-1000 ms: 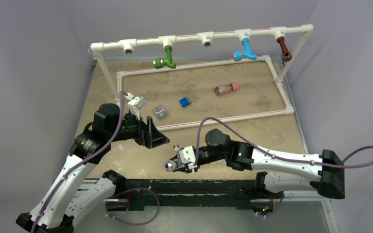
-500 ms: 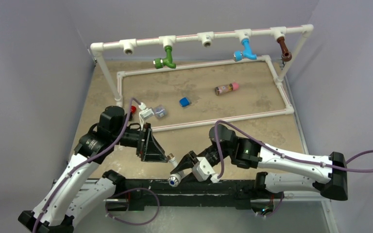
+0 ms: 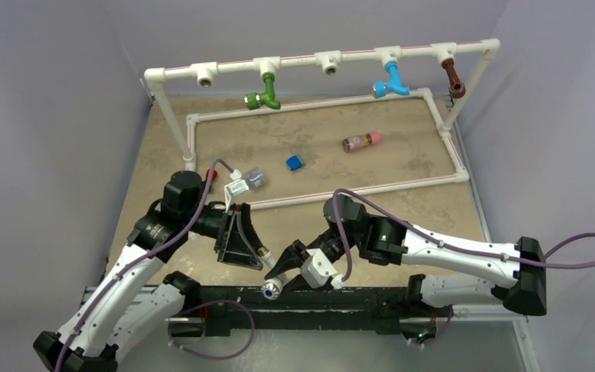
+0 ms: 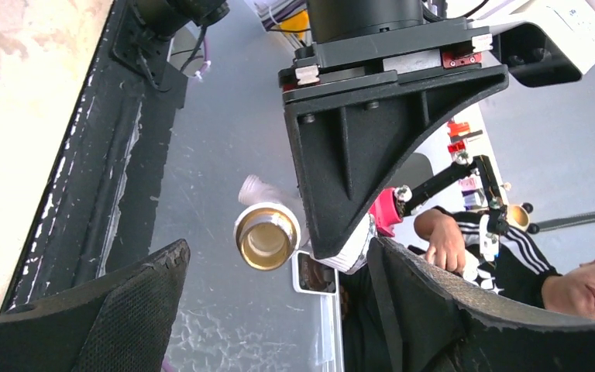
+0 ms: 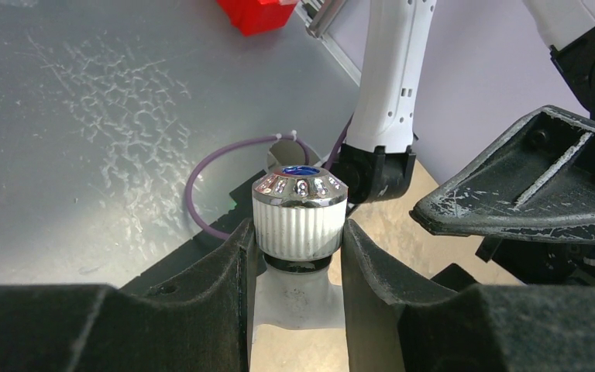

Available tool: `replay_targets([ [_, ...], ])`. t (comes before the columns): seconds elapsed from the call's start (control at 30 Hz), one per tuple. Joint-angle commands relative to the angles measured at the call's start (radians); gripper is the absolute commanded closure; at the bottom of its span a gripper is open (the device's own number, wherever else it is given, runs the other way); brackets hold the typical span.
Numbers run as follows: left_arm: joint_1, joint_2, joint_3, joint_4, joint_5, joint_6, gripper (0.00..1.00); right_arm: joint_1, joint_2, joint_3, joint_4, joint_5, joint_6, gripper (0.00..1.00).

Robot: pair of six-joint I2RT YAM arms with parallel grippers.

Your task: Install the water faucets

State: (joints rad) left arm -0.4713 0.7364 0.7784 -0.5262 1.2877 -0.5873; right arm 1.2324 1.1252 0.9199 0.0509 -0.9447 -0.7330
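My right gripper is shut on the ribbed knob of the white faucet and holds it in the air over the table's near edge. The faucet's brass threaded end points at my left gripper, which is open. The brass end shows between the left fingers without touching them. In the top view the left gripper sits just left of the right gripper. Green, blue and brown faucets hang from the pipe frame.
Two T-fittings of the frame are open, at far left and in the middle. A blue cube, a pink-capped can and a small grey piece lie inside the frame's base rectangle.
My right gripper turned and carried the white faucet to the near edge, then a little left. My left gripper moved toward the near edge until the brass end lay between its open fingers.
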Motion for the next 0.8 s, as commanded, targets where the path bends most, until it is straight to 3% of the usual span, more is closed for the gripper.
replay_targets([
  [0.0,0.003,-0.003,-0.011,0.098,0.074,-0.037,0.17,0.004,0.023,0.070,0.052,-0.059,-0.025,1.00],
  [0.27,0.003,0.001,-0.013,0.120,0.102,-0.049,0.32,0.005,0.058,0.099,0.045,-0.075,-0.043,1.00],
  [0.5,0.003,-0.004,-0.027,0.153,0.125,-0.063,0.58,0.004,0.054,0.092,0.056,-0.085,-0.036,1.00],
  [0.67,0.004,-0.005,-0.033,0.175,0.134,-0.075,0.67,0.004,0.050,0.080,0.085,-0.080,-0.017,1.00],
  [0.77,0.004,-0.007,-0.034,0.187,0.137,-0.081,0.79,0.004,0.049,0.076,0.095,-0.071,-0.014,1.00],
])
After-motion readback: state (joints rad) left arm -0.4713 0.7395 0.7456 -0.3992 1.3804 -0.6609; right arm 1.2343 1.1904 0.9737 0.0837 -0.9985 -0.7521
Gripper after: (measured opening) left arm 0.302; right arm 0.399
